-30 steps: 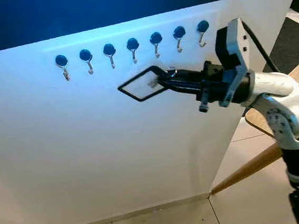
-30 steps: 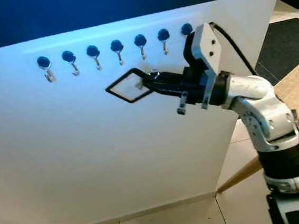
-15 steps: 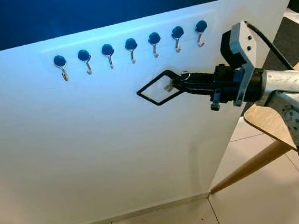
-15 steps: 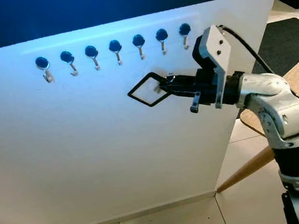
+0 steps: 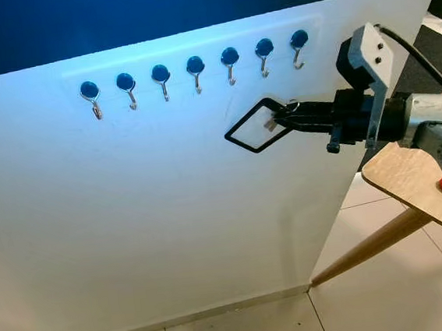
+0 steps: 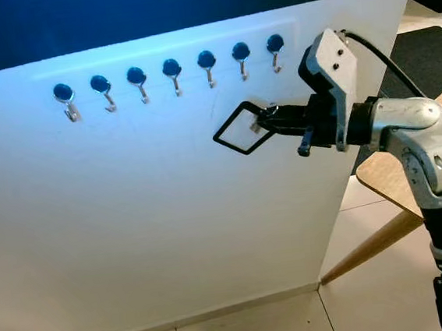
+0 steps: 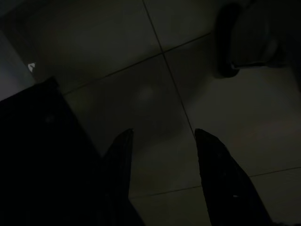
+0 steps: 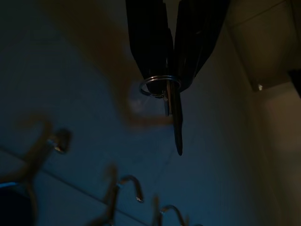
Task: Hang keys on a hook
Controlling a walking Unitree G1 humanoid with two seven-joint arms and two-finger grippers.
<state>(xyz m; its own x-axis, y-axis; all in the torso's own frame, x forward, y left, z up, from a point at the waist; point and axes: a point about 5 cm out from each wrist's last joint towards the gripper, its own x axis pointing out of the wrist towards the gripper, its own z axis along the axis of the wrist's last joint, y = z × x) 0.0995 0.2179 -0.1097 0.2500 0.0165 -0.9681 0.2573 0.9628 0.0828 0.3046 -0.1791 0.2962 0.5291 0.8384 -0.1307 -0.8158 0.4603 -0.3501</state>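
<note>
Right wrist: metal key ring (image 8: 159, 86)

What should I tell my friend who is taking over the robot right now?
Right gripper: shut on the keys, held out in front of the white board, below the row of hooks and toward its right end.
Left gripper: open, hanging idle above the tiled floor.
Done: keys picked up and brought near the board.
Left: lift the key ring onto a hook, let go, back away. No keys hang on any hook yet.
</note>
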